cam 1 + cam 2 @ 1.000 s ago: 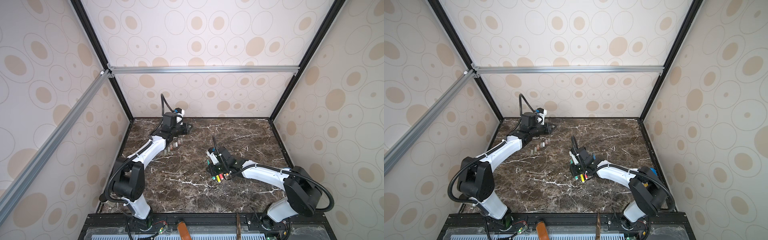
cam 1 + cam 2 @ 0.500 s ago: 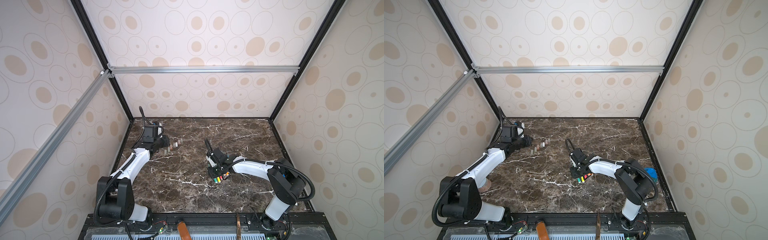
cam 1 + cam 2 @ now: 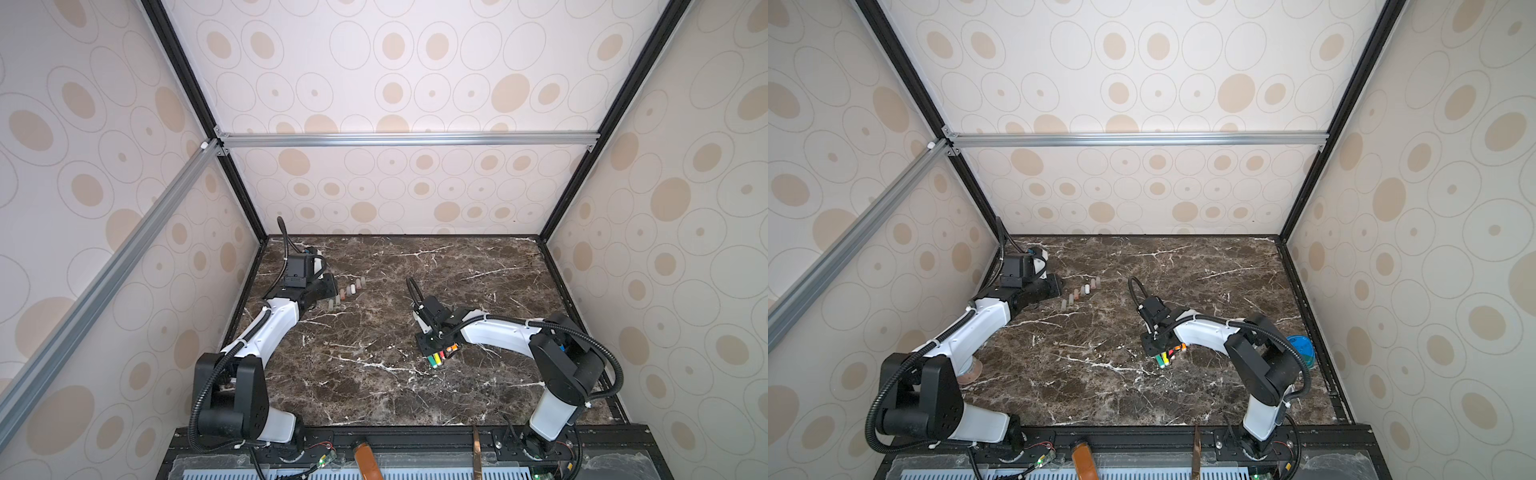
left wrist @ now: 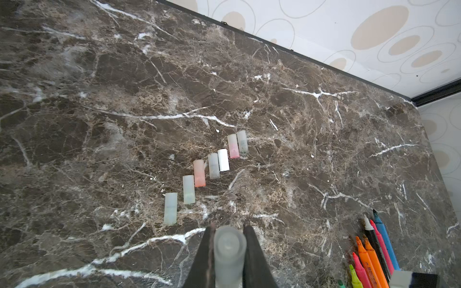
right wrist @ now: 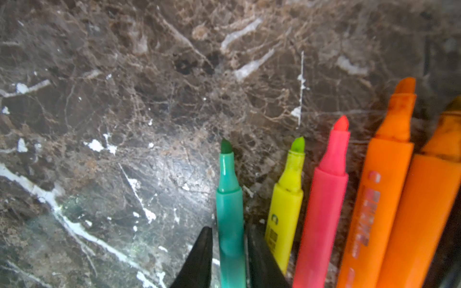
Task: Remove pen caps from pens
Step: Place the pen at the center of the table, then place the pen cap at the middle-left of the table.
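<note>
Marble tabletop (image 3: 374,374); wrist views alone: left pincer (image 4: 229,228) pinching pen cap (image 4: 229,249), right pincer (image 5: 229,230) seemingly spread astride green pen (image 5: 229,199).

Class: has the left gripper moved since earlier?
Yes. The left gripper has shifted towards the left wall, ending at the near end of the cap row.

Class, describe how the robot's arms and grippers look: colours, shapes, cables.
The left arm and right arm have rounded white shells, black joints and black corrugated cables. At the wrists sit black boxy cameras. The left gripper and right gripper have slim black fingers tapering to points.
</note>
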{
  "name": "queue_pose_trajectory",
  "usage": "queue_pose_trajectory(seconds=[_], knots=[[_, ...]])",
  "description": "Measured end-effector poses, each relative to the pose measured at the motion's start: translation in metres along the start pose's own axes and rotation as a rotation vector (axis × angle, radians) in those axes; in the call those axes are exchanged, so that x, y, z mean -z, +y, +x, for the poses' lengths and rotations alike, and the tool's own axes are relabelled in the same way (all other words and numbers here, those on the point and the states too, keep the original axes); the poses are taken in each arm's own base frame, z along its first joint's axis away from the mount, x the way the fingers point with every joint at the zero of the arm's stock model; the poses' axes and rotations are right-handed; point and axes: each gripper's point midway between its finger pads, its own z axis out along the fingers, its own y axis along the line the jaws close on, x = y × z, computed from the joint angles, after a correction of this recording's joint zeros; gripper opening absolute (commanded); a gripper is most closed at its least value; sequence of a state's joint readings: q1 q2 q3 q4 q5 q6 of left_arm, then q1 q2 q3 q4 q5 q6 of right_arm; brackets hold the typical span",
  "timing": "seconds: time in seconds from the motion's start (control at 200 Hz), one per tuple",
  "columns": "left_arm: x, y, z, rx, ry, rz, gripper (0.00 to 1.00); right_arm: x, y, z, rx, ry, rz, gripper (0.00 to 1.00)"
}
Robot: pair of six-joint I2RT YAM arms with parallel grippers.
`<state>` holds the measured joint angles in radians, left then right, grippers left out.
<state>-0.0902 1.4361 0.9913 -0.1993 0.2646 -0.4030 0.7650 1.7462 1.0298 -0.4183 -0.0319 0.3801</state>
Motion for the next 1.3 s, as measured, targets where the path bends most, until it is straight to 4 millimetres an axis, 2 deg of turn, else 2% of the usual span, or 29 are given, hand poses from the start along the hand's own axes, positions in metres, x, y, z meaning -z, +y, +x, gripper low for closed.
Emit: queue_pose_trajectory(seconds=[0.42,0.69,0.845,0.996,1.111,1.301], knots=[[0.001,0.005,-0.001,0.007,-0.004,-0.011,0.00,0.007,-0.003,-0.013,0.019,-0.027,0.039,0.20],[0.007,0.005,-0.006,0.006,-0.024,-0.010,0.00,0.008,-0.001,-0.014,0.031,-0.028,0.031,0.28],[0.007,0.005,-0.006,0.008,-0.025,-0.012,0.00,0.004,-0.001,-0.003,0.037,-0.004,0.030,0.29],[0.007,0.005,-0.006,0.008,-0.025,-0.011,0.00,-0.001,-0.004,0.010,0.037,0.027,0.038,0.19],[0.007,0.006,-0.006,0.009,-0.026,-0.012,0.00,-0.002,-0.004,0.010,0.037,0.027,0.039,0.11],[0.007,0.007,-0.007,0.011,-0.027,-0.014,0.00,-0.001,-0.004,0.009,0.038,0.024,0.045,0.08]])
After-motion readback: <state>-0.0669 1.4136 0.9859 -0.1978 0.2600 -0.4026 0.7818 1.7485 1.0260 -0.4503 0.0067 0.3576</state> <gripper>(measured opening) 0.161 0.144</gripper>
